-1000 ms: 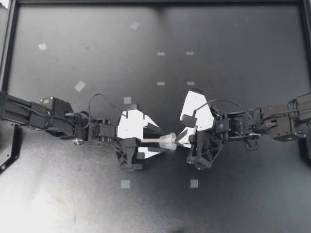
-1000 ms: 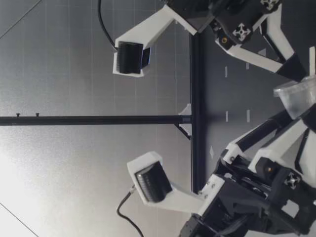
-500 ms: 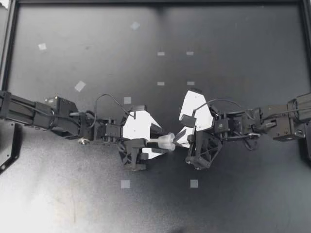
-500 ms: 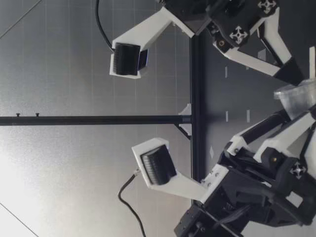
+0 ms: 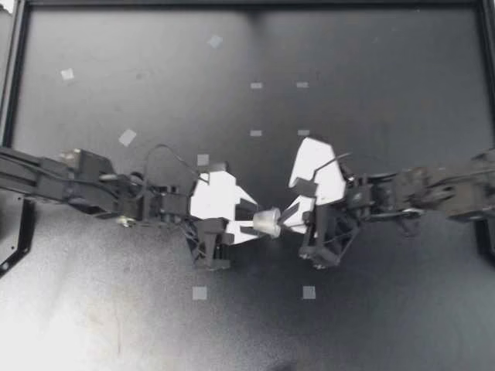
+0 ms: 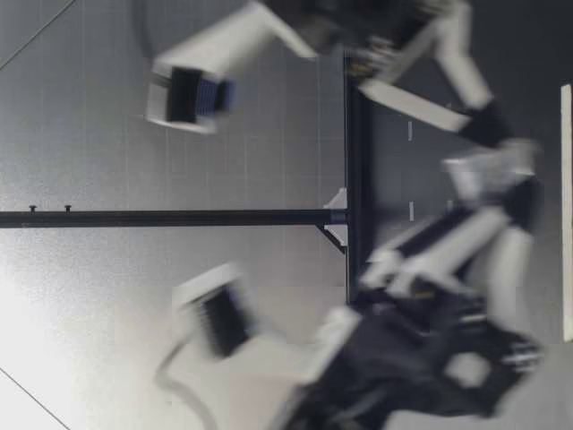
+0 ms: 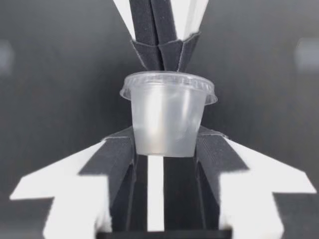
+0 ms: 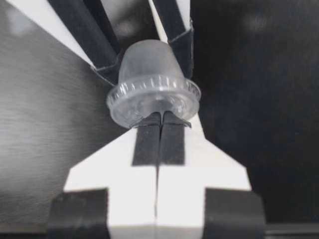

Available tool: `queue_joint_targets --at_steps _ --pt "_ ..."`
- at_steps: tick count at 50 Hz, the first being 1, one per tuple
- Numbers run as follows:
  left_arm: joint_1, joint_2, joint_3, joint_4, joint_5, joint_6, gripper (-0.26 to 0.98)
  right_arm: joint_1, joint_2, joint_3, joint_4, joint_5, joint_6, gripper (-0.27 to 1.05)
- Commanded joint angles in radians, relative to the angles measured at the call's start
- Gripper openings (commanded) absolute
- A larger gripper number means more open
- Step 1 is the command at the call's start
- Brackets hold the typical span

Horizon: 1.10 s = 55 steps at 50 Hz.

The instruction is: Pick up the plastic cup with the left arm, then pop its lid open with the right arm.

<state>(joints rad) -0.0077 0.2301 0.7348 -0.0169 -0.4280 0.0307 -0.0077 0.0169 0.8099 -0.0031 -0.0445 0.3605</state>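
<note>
My left tool (image 5: 252,221) was clamped on the small clear cup (image 5: 268,222), above the surface (image 5: 371,325). My right tool (image 5: 286,219), fingers together, perhaps pinched the lid (image 8: 149,95). A skewed pull could wrench the cup loose.

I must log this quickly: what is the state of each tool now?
Left tool: closed on the clear cup.
Right tool: closed, tips at the cup's rim.

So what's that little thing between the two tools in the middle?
A small clear lidded cup. The left tool clamps its sides; the right tool, shut, touches its lid rim. Both wrist views show it best.
</note>
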Motion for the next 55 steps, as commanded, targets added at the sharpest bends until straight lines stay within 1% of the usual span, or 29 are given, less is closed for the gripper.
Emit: queue_joint_targets --at_steps 1,5,8,9,12,13,15,16,19,21,25,30,34,38,42,47,55 --pt "-0.002 -0.110 0.021 0.002 -0.069 0.006 0.15 0.003 -0.143 0.014 0.000 0.017 0.002 -0.01" --pt "-0.002 -0.181 0.072 -0.005 -0.178 0.015 0.15 0.002 -0.270 0.054 0.002 0.000 0.005 0.15" --pt "-0.002 -0.221 0.115 -0.015 -0.282 0.021 0.15 0.002 -0.348 0.086 0.012 -0.043 0.015 0.31" --pt "-0.002 -0.236 0.137 -0.026 -0.345 0.023 0.15 0.002 -0.385 0.104 0.021 -0.077 0.028 0.40" --pt "-0.002 -0.262 0.184 -0.052 -0.476 0.031 0.15 0.002 -0.445 0.149 0.055 -0.176 0.069 0.60" --pt "-0.002 -0.270 0.206 -0.061 -0.545 0.032 0.15 0.002 -0.468 0.173 0.080 -0.238 0.097 0.67" --pt "-0.002 -0.272 0.233 -0.067 -0.637 0.032 0.15 0.002 -0.491 0.210 0.115 -0.330 0.143 0.76" --pt "-0.002 -0.272 0.245 -0.067 -0.680 0.031 0.15 0.002 -0.495 0.225 0.133 -0.380 0.170 0.77" --pt "-0.002 -0.261 0.276 -0.069 -0.805 0.026 0.15 0.002 -0.495 0.281 0.187 -0.546 0.261 0.75" --pt "-0.002 -0.247 0.285 -0.072 -0.871 0.026 0.15 0.002 -0.469 0.330 0.224 -0.695 0.376 0.72" --pt "0.000 -0.210 0.278 -0.074 -0.940 0.029 0.15 0.002 -0.391 0.364 0.232 -0.877 0.574 0.71" --pt "-0.002 -0.153 0.236 -0.080 -0.950 0.034 0.15 0.002 -0.239 0.345 0.190 -1.042 0.769 0.71" --pt "0.000 -0.121 0.202 -0.078 -0.950 0.034 0.15 0.002 -0.147 0.304 0.149 -1.138 0.819 0.71" --pt "-0.002 -0.106 0.187 -0.078 -0.948 0.037 0.15 0.002 -0.095 0.261 0.110 -1.186 0.825 0.71" --pt "-0.002 -0.103 0.181 -0.078 -0.942 0.040 0.15 0.002 -0.067 0.222 0.072 -1.181 0.825 0.71" --pt "-0.002 -0.112 0.189 -0.078 -0.925 0.040 0.15 -0.011 -0.067 0.196 0.044 -1.167 0.824 0.71" --pt "-0.002 -0.115 0.190 -0.077 -0.907 0.040 0.15 -0.048 -0.071 0.150 -0.041 -1.111 0.828 0.71"
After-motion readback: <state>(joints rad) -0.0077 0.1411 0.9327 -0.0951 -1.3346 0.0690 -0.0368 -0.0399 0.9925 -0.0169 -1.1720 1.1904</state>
